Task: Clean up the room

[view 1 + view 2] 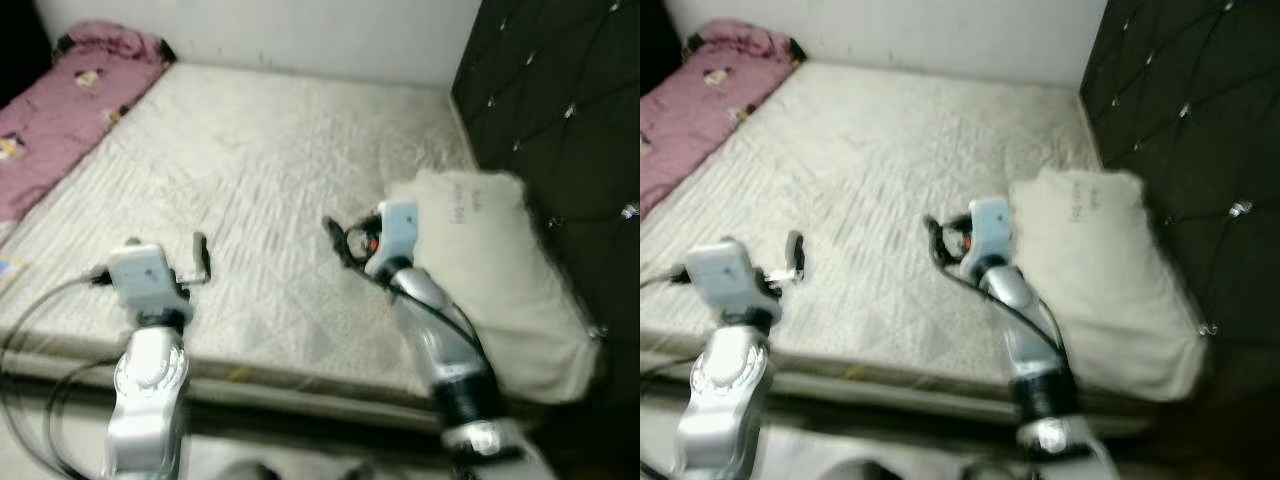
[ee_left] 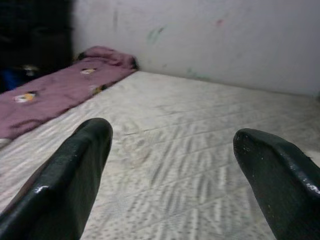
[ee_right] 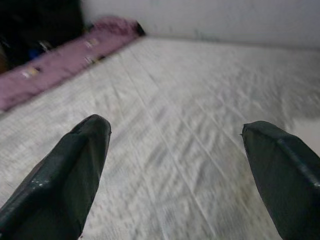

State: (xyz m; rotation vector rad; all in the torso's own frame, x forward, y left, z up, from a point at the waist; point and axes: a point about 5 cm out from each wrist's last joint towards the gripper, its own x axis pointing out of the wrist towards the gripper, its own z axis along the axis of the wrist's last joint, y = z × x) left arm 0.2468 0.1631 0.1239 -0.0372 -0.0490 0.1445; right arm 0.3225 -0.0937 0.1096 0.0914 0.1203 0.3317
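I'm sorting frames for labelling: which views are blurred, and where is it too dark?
Both eye views are softly blurred, the pillow edges smeared; the right wrist view smears the mattress weave; the left wrist view is sharper, its black fingers crisp, though its corner beyond the pink blanket is near black.

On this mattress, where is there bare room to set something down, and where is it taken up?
The mattress is bare across its middle, between the pink blanket along its left edge and the white pillow by the dark headboard. Both open hands, left hand and right hand, hover over the near part.
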